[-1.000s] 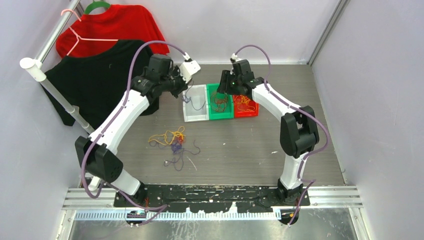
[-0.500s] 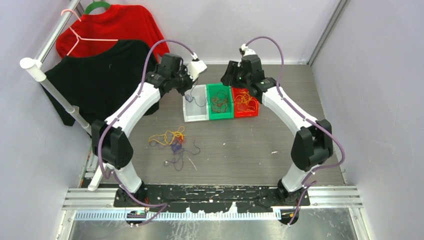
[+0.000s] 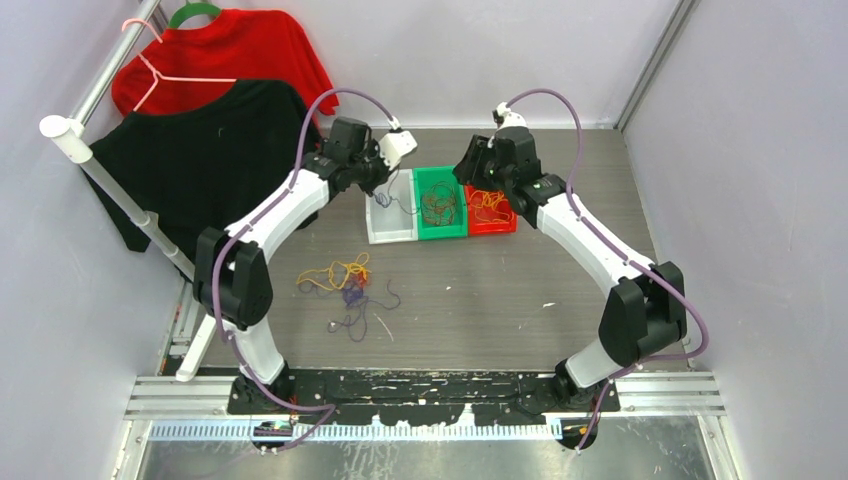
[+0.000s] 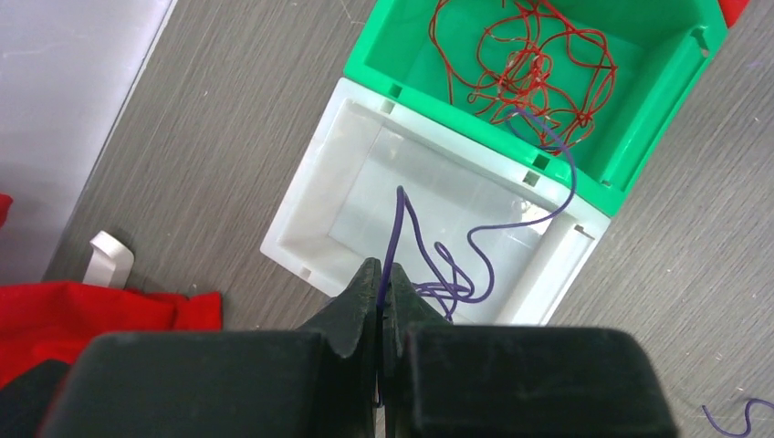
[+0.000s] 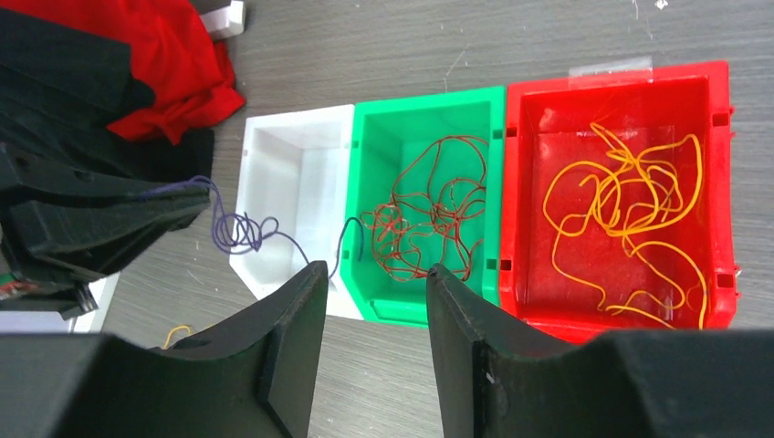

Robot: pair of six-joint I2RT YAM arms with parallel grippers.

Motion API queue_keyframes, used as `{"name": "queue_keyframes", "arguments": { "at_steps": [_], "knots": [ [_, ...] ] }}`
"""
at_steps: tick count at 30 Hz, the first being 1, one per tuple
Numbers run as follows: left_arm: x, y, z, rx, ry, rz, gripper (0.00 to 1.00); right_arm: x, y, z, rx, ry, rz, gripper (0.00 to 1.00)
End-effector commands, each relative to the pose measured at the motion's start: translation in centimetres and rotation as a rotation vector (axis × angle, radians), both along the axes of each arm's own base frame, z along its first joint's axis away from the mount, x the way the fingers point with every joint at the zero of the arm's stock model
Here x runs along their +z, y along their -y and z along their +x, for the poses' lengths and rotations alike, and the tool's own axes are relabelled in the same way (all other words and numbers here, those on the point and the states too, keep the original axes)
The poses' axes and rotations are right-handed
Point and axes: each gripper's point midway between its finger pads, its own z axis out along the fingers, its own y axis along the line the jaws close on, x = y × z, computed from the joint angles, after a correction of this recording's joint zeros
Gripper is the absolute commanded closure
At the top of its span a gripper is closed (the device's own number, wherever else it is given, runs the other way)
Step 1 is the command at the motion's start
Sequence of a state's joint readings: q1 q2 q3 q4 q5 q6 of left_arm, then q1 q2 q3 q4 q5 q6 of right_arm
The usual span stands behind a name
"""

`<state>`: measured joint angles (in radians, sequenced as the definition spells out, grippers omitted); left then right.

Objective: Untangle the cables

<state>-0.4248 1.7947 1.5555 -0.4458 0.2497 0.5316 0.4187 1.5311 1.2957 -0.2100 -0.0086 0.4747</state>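
Observation:
My left gripper (image 4: pixel 381 274) is shut on a thin purple cable (image 4: pixel 484 255) above the white bin (image 4: pixel 301 239). The cable's loops hang into that bin, and its far end reaches over the green bin's wall (image 4: pixel 630 173). Dark red cables (image 5: pixel 429 214) lie in the green bin (image 3: pixel 441 230), orange cables (image 5: pixel 630 201) in the red bin (image 3: pixel 497 224). My right gripper (image 5: pixel 374 269) hovers open and empty above the green bin. A tangle of orange and purple cables (image 3: pixel 345 282) lies on the table in front of the bins.
A red shirt (image 3: pixel 225 55) and a black shirt (image 3: pixel 190 150) hang on a rack (image 3: pixel 75 140) at the back left, close to the left arm. Grey walls close in the table at the back and the sides. A small white piece (image 4: pixel 108 257) lies by the red cloth.
The left gripper has moved right, over the white bin, with the purple cable. The right gripper has lifted away from the green bin, back and to the right.

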Motion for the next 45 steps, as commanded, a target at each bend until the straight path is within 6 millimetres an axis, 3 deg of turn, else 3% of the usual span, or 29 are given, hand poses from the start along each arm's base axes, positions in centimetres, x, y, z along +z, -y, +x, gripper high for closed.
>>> {"name": "queue_keyframes", "arguments": {
  "at_steps": [1,5,16,24,33,38,39,44,45],
  "knots": [
    [3.3,-1.3,2.1,0.052,0.096,-0.103,1.00,2.3,0.2,0.1,-0.021,0.060,0.038,0.52],
    [3.9,-2.4,1.7,0.070,0.104,-0.134,1.00,1.9,0.2,0.0,-0.025,0.054,0.048,0.54],
    [2.3,-3.0,1.8,0.111,0.090,-0.107,1.00,1.6,0.2,-0.2,-0.043,0.030,0.069,0.65],
    [2.2,0.0,1.6,0.063,0.095,-0.096,1.00,2.7,0.8,-0.5,-0.062,0.050,0.072,0.67],
    [-1.0,1.0,2.1,0.049,0.058,-0.052,1.00,2.7,3.1,-1.1,-0.108,0.041,0.102,0.71],
    [-2.8,0.8,2.7,0.078,0.033,-0.027,0.99,3.2,3.2,-1.3,-0.105,0.048,0.117,0.73],
    [-3.0,0.7,2.8,0.089,0.027,-0.021,0.95,3.2,3.1,-1.3,-0.101,0.046,0.119,0.73],
    [-2.6,0.5,1.9,0.062,-0.031,-0.002,0.20,3.0,2.9,-1.3,-0.093,0.034,0.124,0.74],
    [-2.2,0.5,1.5,0.049,-0.041,0.001,0.09,3.0,2.8,-1.3,-0.093,0.032,0.124,0.73]
  ]
}}
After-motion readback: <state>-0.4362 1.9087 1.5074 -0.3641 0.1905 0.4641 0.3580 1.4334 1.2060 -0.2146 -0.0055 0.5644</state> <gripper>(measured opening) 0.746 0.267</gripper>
